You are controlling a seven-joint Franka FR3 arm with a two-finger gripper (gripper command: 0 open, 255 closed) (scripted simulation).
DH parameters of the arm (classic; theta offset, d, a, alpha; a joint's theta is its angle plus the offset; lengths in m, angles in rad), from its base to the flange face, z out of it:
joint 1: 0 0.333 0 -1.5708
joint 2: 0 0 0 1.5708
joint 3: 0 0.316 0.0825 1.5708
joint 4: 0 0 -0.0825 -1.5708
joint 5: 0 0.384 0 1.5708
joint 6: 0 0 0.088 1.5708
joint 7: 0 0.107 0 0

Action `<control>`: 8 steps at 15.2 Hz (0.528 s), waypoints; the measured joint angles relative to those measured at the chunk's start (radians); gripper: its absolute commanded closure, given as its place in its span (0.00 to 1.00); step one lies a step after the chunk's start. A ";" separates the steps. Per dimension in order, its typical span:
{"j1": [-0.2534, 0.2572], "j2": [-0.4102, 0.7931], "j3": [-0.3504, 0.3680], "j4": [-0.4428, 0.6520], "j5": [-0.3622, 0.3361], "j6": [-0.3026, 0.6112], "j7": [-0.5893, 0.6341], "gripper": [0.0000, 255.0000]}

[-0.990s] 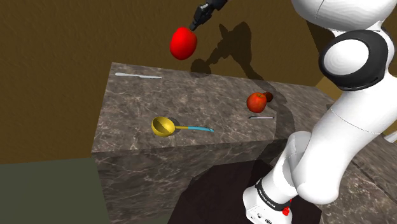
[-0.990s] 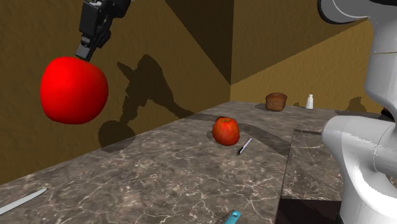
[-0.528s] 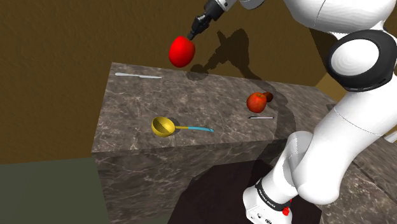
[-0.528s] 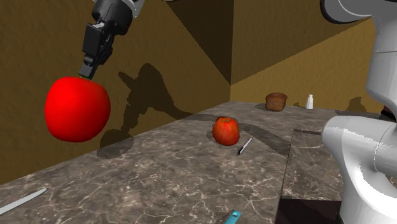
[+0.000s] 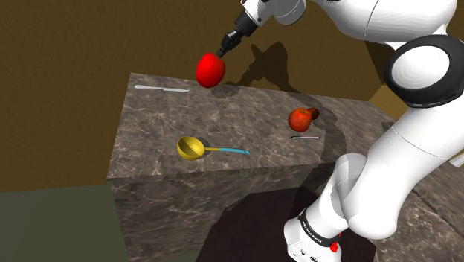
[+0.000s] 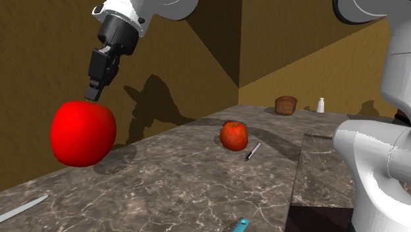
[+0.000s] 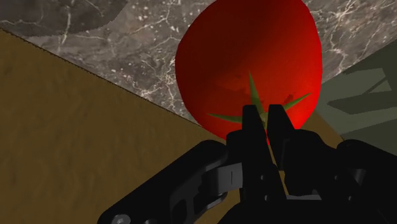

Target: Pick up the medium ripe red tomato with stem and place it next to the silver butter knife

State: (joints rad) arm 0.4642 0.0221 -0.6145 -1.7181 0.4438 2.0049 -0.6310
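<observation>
1. Tomato [image 5: 210, 70], bright red with a green stem, hangs in the air clear of the dark marbled counter [image 5: 245, 126]. It is over the counter's far edge, close to the brown wall.
2. At the shoulder view's far left, the silver butter knife [image 5: 161, 88] lies flat along that far edge. It is to the left of the tomato and apart from it.
3. Nearer the front edge, a yellow ladle [image 5: 191, 147] with a blue handle rests on the counter.
4. The black gripper [image 5: 221, 50] comes down at a slant onto the tomato's top. In the wrist view its fingers [image 7: 251, 121] stand almost together, pinching the stem, and the fruit hangs from them.
5. Further right, an orange-red fruit [image 5: 300, 118] sits on the counter, with a small slim utensil [image 5: 304, 137] lying just in front of it.
6. In the second exterior view, a brown muffin [image 6: 286, 105] and a small white bottle [image 6: 321, 105] stand at the counter's far right end.
</observation>
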 measured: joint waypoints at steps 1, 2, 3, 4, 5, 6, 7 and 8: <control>0.000 0.001 0.000 -0.014 0.004 0.014 -0.007 1.00; 0.001 0.003 0.001 -0.024 0.007 0.024 -0.011 1.00; 0.001 0.004 0.001 -0.037 0.010 0.037 -0.017 1.00; 0.002 0.001 0.002 -0.053 0.011 0.051 -0.022 1.00; 0.001 0.007 0.002 -0.060 0.018 0.061 -0.030 1.00; 0.002 0.009 0.002 -0.072 0.022 0.073 -0.036 1.00; 0.002 0.007 0.003 -0.084 0.023 0.082 -0.041 1.00; 0.003 0.005 0.003 -0.099 0.025 0.095 -0.045 1.00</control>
State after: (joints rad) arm 0.4671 0.0268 -0.6111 -1.8172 0.4689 2.0998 -0.6764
